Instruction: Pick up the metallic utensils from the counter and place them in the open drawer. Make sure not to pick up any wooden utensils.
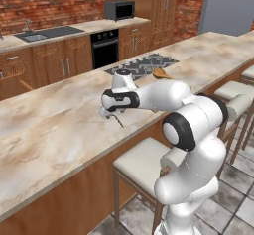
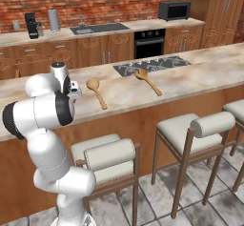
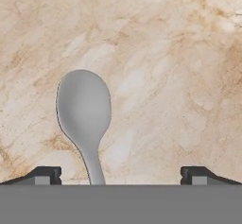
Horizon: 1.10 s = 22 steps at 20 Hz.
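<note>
Silver spoon (image 3: 84, 112) cut off at the bottom of the hand view, handle lost past the bowl and neck. Wooden spoon (image 1: 161, 73) by the cooktop (image 1: 141, 64) half hidden behind the white arm in the left base view, bowl alone peeking out. Jaws masked by the wrist in the right base view. Worktop (image 1: 44, 125) running out of frame on the left
</note>
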Motion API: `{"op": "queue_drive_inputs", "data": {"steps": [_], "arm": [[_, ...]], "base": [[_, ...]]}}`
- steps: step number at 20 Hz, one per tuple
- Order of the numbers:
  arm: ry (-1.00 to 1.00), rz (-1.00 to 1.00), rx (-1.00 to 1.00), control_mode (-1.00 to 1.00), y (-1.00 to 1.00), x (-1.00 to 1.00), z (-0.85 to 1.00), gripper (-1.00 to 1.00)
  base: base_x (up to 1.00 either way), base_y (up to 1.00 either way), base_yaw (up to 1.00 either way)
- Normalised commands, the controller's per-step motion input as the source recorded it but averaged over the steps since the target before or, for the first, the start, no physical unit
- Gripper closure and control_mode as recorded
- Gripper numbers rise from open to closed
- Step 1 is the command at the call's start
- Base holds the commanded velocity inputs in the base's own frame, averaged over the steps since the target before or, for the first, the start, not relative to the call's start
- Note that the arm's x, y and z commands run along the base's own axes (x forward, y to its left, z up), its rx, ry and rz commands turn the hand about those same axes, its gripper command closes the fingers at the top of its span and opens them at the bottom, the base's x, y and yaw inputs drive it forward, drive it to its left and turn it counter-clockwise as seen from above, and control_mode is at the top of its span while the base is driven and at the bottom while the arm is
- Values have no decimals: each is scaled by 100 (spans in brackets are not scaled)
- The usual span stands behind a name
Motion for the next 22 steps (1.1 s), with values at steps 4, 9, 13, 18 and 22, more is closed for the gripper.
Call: {"op": "queue_drive_inputs", "data": {"steps": [4,9,13,18,22], "arm": [[0,0,0,-100,0,-2,-12,-100],[0,0,0,-100,0,-5,-35,-100],[0,0,0,-100,0,-2,-47,-100],[0,0,0,-100,0,-1,-13,-100],[0,0,0,-100,0,-2,-8,100]], "base": [[0,0,0],[0,0,0],[0,0,0],[0,0,0],[0,0,0]]}}
